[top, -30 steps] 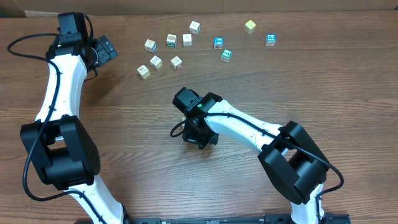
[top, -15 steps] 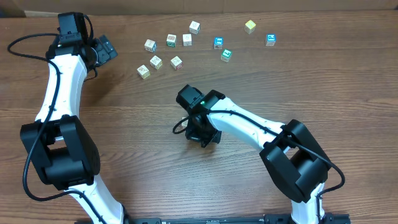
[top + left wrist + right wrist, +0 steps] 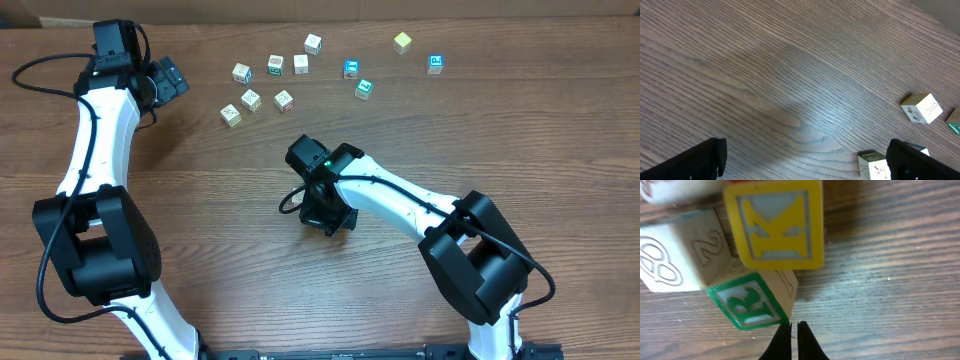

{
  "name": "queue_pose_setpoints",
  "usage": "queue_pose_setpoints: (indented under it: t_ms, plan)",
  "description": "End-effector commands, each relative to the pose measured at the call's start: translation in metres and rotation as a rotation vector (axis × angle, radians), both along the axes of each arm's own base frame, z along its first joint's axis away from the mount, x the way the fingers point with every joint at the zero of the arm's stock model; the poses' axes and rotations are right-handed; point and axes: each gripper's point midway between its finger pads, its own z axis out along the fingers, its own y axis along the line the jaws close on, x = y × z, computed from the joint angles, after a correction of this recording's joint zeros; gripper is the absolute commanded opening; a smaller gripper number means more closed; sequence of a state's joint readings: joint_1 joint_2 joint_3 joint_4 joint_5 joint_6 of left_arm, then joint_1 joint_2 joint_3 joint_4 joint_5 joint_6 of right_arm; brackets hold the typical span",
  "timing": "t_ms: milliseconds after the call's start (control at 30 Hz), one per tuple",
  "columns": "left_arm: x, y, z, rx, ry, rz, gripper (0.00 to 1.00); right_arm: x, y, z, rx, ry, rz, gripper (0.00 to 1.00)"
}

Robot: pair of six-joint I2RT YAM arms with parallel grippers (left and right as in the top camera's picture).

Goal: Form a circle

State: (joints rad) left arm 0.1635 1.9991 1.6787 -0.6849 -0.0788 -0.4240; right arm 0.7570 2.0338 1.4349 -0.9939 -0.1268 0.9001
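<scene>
The circle shows only in the right wrist view, as a tight clump of cubes: a yellow K cube [image 3: 774, 225], a green R cube [image 3: 749, 302], a whitish cube [image 3: 675, 255] and a red-marked one [image 3: 670, 190] cut off at the top edge. My right gripper [image 3: 794, 325] is shut and empty, its tips right at the green cube's lower corner. In the overhead view the right gripper [image 3: 325, 215] points down at mid-table and hides the clump. The left gripper [image 3: 170, 75] hangs open at the back left, its fingers [image 3: 695, 162] wide apart over bare wood.
Several loose cubes lie scattered across the back of the table, from a whitish one [image 3: 231, 115] to a blue one [image 3: 435, 63]. Two of them, a white cube [image 3: 921, 107] and a green-edged cube [image 3: 873, 166], lie near the left gripper's right finger.
The right arm has barely moved, with its gripper shut. The left arm and the scattered cubes have not moved.
</scene>
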Motion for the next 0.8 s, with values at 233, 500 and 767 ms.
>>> queue_pose_setpoints:
  t_ms: [233, 500, 767]
  plan:
    - [0.003, -0.003, 0.01, 0.001, -0.024, -0.005, 0.99, 0.026, -0.003, 0.036, 0.023, -0.033, 0.052, 0.04]
    - [0.003, -0.003, 0.01, 0.001, -0.024, -0.005, 1.0, 0.037, -0.011, 0.037, -0.027, -0.085, 0.037, 0.04]
    - [0.003, -0.003, 0.01, 0.001, -0.024, -0.005, 1.0, 0.027, -0.02, 0.024, -0.064, -0.052, 0.002, 0.04]
